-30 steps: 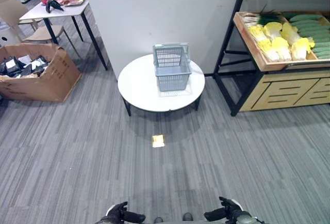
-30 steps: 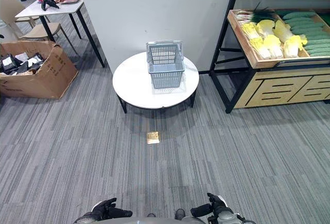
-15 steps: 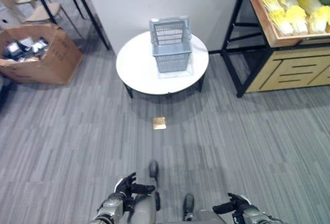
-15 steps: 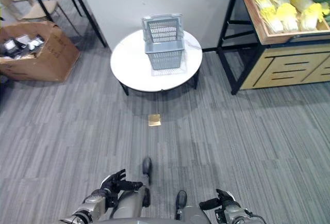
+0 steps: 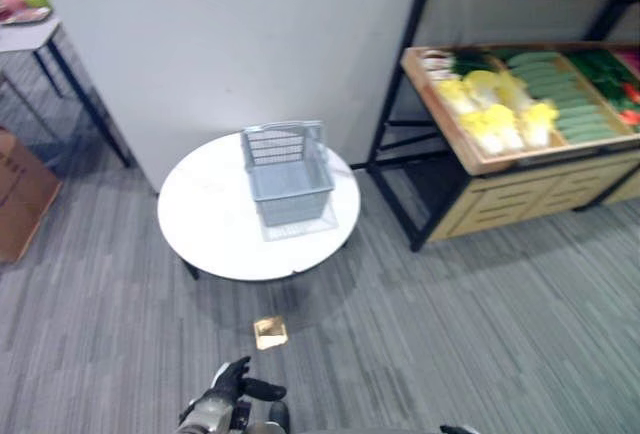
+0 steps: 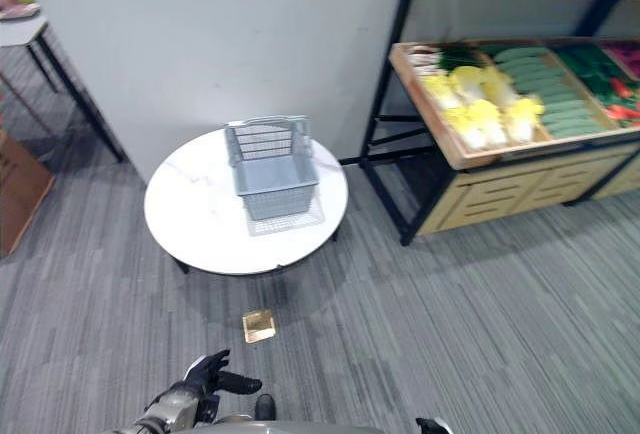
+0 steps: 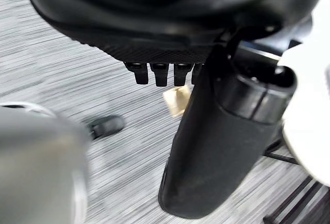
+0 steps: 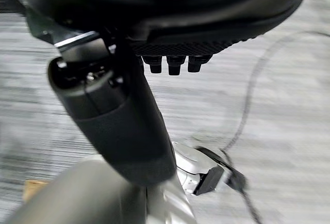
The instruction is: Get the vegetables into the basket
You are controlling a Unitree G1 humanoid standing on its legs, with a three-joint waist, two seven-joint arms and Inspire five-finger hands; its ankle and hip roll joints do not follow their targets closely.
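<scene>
Grey striped carpet [image 5: 480, 334] covers the floor, with a pale wall [image 5: 220, 44] behind. Round white table [image 5: 215, 224], low, on dark legs, standing near the wall. Grey plastic basket [image 5: 288, 176], upright on the table's right half, handle raised at its rear rim; nothing is visible inside. Small square tan tile [image 5: 270, 332] on the carpet, just in front of the table. Black-framed wooden shelf [image 5: 470, 159], to the right of the table and well apart from it, its tilted tray holding the vegetables: yellow-white cabbages [image 5: 495, 114] at the left end, green cucumbers [image 5: 560, 94] beside them, darker leafy greens [image 5: 605, 69] and something red at the far right end. None of the vegetables is in the basket. Second table [image 5: 25, 29] with dishes, at far left, beside a cardboard box [image 5: 15, 199]. Left hand [image 5: 232, 386], high over the carpet at the bottom edge, fingers spread and relaxed, holding nothing. Right hand [image 8: 170, 61], seen from its wrist camera, fingers straight above the carpet, thumb extended, holding nothing.
</scene>
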